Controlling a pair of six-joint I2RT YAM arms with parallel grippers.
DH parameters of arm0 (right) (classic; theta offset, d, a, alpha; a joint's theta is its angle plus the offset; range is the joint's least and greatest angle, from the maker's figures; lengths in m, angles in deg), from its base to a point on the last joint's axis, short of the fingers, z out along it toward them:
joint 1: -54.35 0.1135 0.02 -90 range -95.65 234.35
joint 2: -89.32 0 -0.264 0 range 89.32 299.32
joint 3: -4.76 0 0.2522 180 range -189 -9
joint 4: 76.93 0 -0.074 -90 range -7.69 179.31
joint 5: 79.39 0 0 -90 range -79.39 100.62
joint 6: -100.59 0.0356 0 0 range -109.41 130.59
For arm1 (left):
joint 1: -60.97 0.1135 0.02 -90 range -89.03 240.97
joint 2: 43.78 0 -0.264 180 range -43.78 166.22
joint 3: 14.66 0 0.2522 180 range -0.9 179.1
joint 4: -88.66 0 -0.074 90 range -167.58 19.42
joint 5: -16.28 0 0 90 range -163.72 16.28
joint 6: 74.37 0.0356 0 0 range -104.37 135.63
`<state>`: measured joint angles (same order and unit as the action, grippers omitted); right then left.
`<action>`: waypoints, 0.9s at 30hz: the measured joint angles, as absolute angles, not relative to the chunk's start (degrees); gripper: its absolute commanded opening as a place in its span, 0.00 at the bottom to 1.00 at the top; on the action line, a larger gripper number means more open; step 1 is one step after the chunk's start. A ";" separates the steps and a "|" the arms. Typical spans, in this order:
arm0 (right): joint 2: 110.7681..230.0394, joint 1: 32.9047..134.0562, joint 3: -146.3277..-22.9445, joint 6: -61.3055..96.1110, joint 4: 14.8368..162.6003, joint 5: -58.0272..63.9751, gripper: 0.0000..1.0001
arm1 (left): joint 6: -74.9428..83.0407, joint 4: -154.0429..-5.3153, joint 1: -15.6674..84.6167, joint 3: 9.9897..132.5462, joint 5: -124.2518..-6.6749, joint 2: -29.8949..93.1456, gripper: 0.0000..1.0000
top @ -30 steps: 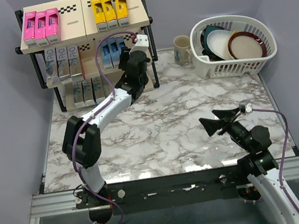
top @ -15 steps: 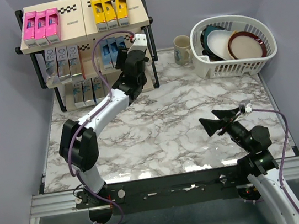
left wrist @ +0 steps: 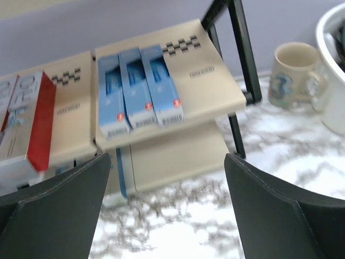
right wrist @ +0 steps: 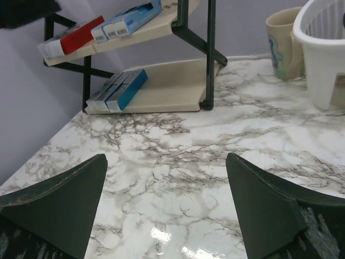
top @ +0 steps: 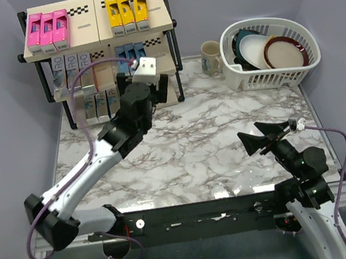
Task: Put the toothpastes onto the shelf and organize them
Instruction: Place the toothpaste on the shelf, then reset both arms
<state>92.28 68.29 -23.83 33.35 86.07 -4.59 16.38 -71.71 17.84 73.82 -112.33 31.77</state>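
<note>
Grey-veined white marble tabletop (top: 212, 130) fills my overhead feed, with the three-tier shelf of black metal tubing and beige boards (top: 153, 0) at its far left corner. On the top board, three glossy pink cartons (top: 46, 28) lie side by side on the left and three yellow cartons (top: 127, 12) on the right. Through the left wrist camera I see three light blue cartons (left wrist: 139, 89) side by side on the middle board, with silver and red cartons (left wrist: 27, 124) further left. Teal-blue cartons (right wrist: 118, 89) lie on the bottom board, perhaps three; the view is soft.

My left gripper (left wrist: 167, 178) hovers before the middle tier, spread wide and empty. The right gripper (right wrist: 166, 172) hangs over the near right marble, well apart from the shelf, also spread wide and empty.

A white plastic basket of dishes (top: 262, 78) and a beige mug (top: 212, 57) stand at far right.
</note>
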 measured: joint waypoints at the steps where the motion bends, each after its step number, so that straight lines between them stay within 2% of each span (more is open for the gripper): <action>1: 91.83 68.29 -25.82 33.00 83.99 -3.71 1.00 | 15.55 -70.37 16.92 72.13 -112.33 28.82 0.99; 6: 91.41 68.29 -34.50 31.89 75.42 0.33 1.00 | 8.93 -60.36 13.69 62.65 -112.55 10.11 0.99; 14: 92.74 68.29 -47.63 26.77 61.72 8.62 1.00 | -1.61 -44.01 13.60 56.48 -113.03 -14.87 0.99; 22: 90.14 68.29 -47.59 23.58 57.11 16.59 1.00 | -8.34 -31.82 13.58 49.51 -114.15 -33.10 0.99; 27: 89.99 68.29 -44.92 20.94 56.93 19.50 1.00 | -10.17 -30.73 13.58 48.42 -115.26 -41.89 0.99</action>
